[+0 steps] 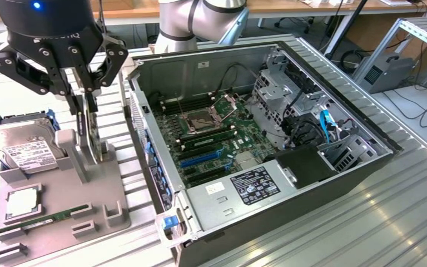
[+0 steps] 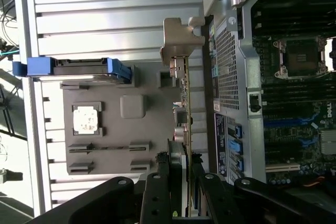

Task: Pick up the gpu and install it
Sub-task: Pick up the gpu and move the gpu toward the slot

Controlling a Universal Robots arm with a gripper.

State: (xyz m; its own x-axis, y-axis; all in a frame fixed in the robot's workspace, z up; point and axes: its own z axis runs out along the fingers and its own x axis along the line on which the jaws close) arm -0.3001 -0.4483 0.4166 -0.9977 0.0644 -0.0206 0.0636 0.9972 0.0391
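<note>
The gripper hangs over the left side of the scene, above a grey holder that sits on the ribbed metal table just left of the open computer case. Its jaws are drawn in most of the way and closed on the gpu, with one finger against each flat face near the card's upper edge.

The gpu hangs upright from the gripper above the right part of the holder. Its lower edge is above the holder's grey posts, so it is lifted clear. It is beside the case's rear panel but does not touch it.

In the wrist view the gpu is seen edge-on as a thin strip running away from the gripper. Its long axis lies level and runs near to far, parallel to the perforated rear wall of the case. The beige metal bracket is at the far end, past the holder's far edge, and the other end sits between the fingers.

On the holder are a hard drive at the far left, a processor chip nearer, and a green RAM stick nearest. Inside the case the motherboard lies exposed, with blue slots at its near-left part.
</note>
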